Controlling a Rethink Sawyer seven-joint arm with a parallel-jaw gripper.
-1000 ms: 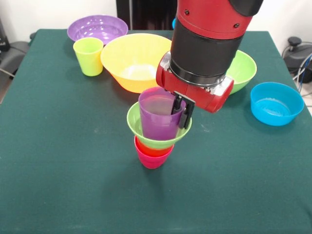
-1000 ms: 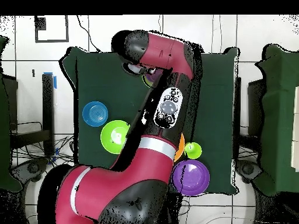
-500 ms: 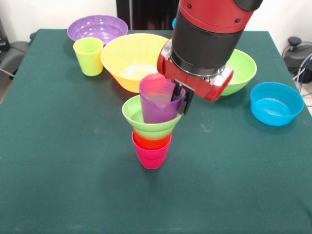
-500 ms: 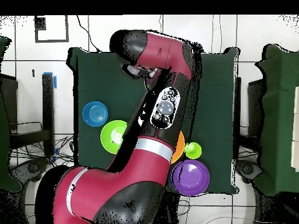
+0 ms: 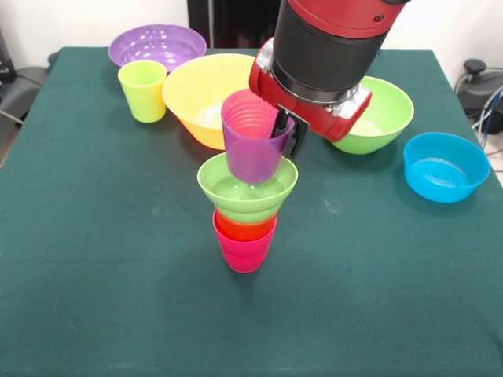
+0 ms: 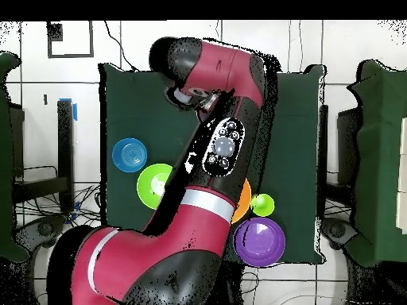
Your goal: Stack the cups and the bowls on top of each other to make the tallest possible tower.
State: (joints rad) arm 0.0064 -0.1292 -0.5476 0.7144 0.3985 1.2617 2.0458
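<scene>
The tower stands mid-table in the front view: a red-pink cup lowest, an orange cup in it, and a small lime green bowl on top. My gripper is shut on the right rim of the purple cup. It holds the cup tilted, with its base at the bowl's mouth. A lime green cup stands at the back left. In the overhead view the arm hides the tower.
A purple bowl, a large orange-yellow bowl, a medium lime green bowl and a blue bowl stand behind and to either side of the tower. The overhead view shows the blue bowl, green bowl and purple bowl.
The gripper has risen with the purple cup, lifting it from deep inside the small green bowl to the bowl's mouth. The green bowl, tilted and low before, now sits level and higher.
</scene>
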